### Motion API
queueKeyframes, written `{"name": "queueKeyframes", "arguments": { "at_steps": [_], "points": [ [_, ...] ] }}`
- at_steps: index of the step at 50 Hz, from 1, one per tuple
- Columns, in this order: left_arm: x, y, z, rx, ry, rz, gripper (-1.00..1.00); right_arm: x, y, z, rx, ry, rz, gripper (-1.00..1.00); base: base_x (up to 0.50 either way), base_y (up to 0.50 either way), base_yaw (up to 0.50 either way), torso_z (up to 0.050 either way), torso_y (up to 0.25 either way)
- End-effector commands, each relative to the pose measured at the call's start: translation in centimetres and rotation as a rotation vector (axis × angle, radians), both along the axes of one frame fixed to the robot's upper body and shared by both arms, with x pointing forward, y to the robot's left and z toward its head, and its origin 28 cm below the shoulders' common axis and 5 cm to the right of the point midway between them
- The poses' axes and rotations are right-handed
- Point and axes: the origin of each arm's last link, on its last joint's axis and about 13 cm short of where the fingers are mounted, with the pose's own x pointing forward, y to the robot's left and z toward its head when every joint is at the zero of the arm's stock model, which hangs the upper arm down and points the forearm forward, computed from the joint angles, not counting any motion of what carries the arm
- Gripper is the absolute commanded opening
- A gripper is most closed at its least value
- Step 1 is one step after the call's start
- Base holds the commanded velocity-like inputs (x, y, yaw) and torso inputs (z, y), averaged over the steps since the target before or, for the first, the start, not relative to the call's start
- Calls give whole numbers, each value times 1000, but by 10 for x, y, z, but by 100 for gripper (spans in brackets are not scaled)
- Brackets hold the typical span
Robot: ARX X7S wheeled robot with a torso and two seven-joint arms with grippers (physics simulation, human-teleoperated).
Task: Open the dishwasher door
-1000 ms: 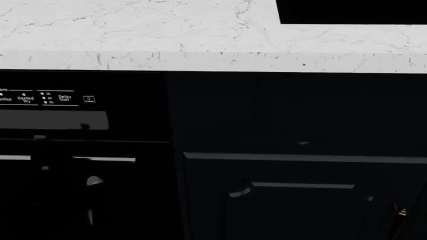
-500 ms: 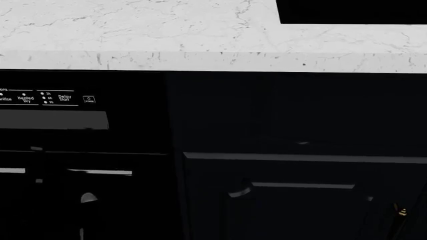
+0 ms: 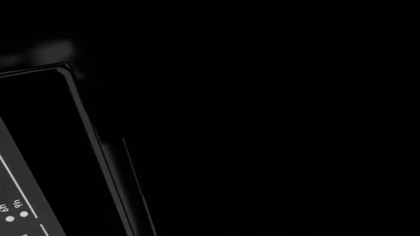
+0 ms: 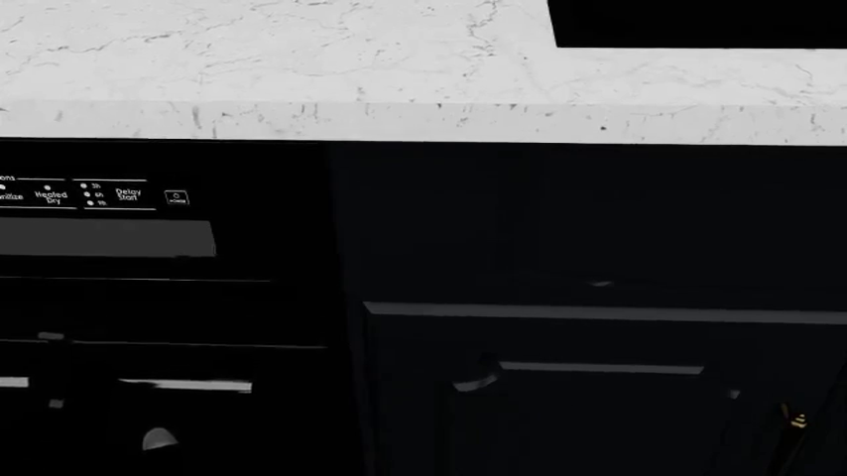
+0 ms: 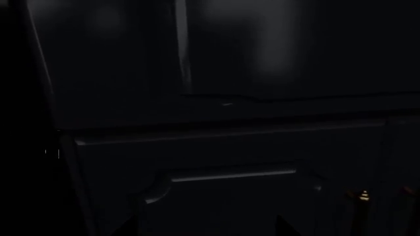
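While the head view stays mostly dark, the dishwasher door [image 4: 159, 297] fills the left half of the frame, directly under the white marble countertop [image 4: 331, 59]. White control labels [image 4: 93, 194] run along its top edge at upper left, with the grey recessed strip [image 4: 106, 238] just below them. Lower left, the silver bar handle [image 4: 185, 385] shows as a thin bright line, interrupted by a dark shape crossing it; cannot tell whether that is an arm. A small pale curved highlight [image 4: 159, 437] sits just below the handle, unidentifiable. Black cooktop [image 4: 701, 22] occupies the upper right corner. Navy cabinet door [image 4: 609, 387] fills the lower right, its small brass handle near the lower right edge. Left wrist view: nearly all black, only the door's rounded corner edge and a few labels at lower left. Right wrist view: cabinet panel and handle, with the right gripper's dark fingertips apart at the bottom edge. The left gripper is not identifiable in any view, so its grasp or release state cannot be told.
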Motion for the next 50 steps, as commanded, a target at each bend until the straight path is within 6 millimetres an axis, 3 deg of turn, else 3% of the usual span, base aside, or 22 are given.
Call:
{"name": "queueKeyframes", "arguments": {
  "at_steps": [1,21,50],
  "points": [
    [-27,-10,-20,-96,188,11,-100,0,1,1,2,-3,4,100,0,0,-4,0,0],
    [-62,-12,-14,-145,266,48,-100,0,0,-2,4,-1,7,100,0,-1,-2,-1,0],
    [-118,-15,-34,-170,218,28,-100,-2,1,-2,2,0,10,100,0,-2,-2,0,0]
  ]
}}
